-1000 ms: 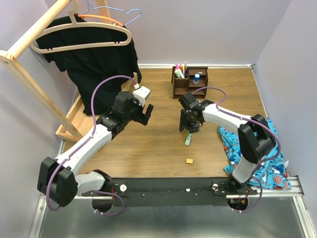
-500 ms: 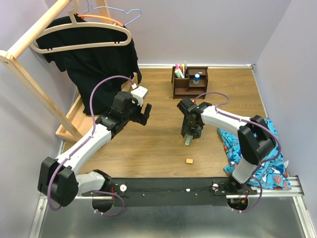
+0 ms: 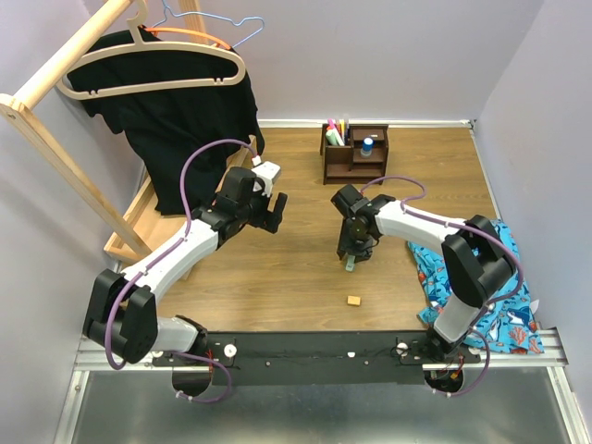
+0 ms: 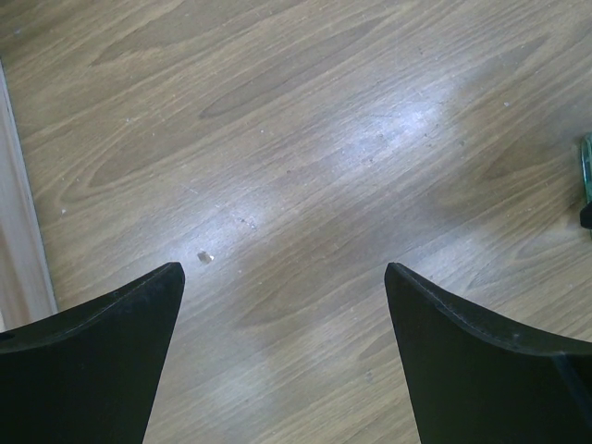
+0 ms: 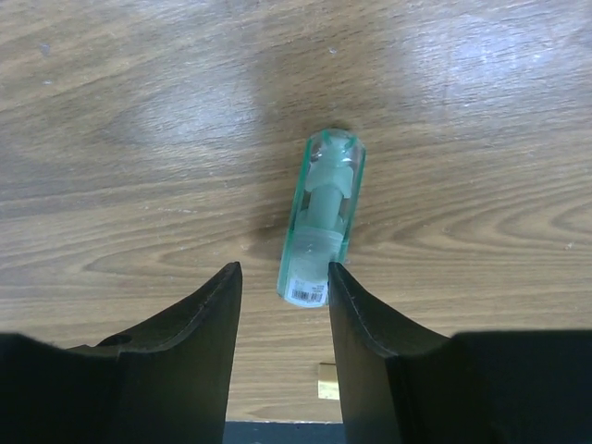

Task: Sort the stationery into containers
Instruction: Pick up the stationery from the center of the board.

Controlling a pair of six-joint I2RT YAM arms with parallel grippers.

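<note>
A green highlighter (image 3: pixel 351 263) lies on the wooden table. In the right wrist view the highlighter (image 5: pixel 322 222) points away from me, its near end between my fingertips and closer to the right finger (image 5: pixel 370 319). My right gripper (image 3: pixel 355 248) (image 5: pixel 282 277) is open and low over it. A small orange-yellow eraser (image 3: pixel 353 300) (image 5: pixel 328 381) lies nearer the front. The dark brown organizer (image 3: pixel 354 153) at the back holds several pens and highlighters and a blue-capped tube (image 3: pixel 367 145). My left gripper (image 3: pixel 269 212) (image 4: pixel 282 273) is open and empty above bare wood.
A blue fish-print cloth (image 3: pixel 490 296) lies at the right edge. A wooden clothes rack (image 3: pixel 55 139) with a black garment (image 3: pixel 185 129) on a hanger fills the back left, its base (image 3: pixel 139 227) beside my left arm. Walls close the back and both sides.
My right gripper has moved down and slightly toward the front, so the highlighter's end now lies between its fingers. My left arm has shifted its elbow; its gripper stays about in place.
</note>
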